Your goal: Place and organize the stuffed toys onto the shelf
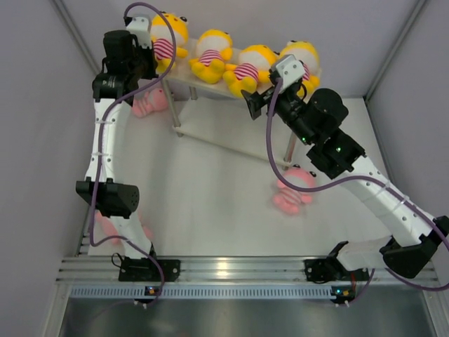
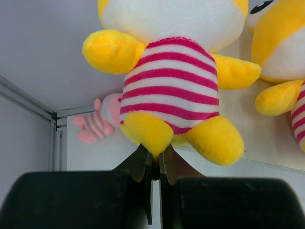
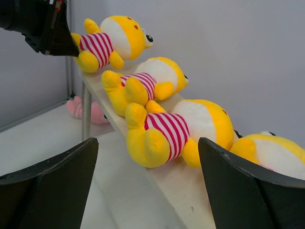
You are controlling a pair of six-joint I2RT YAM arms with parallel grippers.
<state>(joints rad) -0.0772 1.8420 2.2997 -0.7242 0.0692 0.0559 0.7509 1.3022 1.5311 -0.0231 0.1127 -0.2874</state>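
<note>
The left gripper point(image 2: 153, 160) is clamped on a foot of the end yellow toy point(image 2: 169, 81), one of four lying along the top board of the shelf point(image 3: 167, 191); the right gripper point(image 3: 147, 143) stands wide open facing that row; pink toys point(image 1: 295, 189) lie on the table point(image 1: 210, 203).

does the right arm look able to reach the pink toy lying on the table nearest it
Probably yes: the right gripper is open and empty, and the pink toy lies alone on the table. It is below that arm's wrist, so the arm would need to fold back.
</note>
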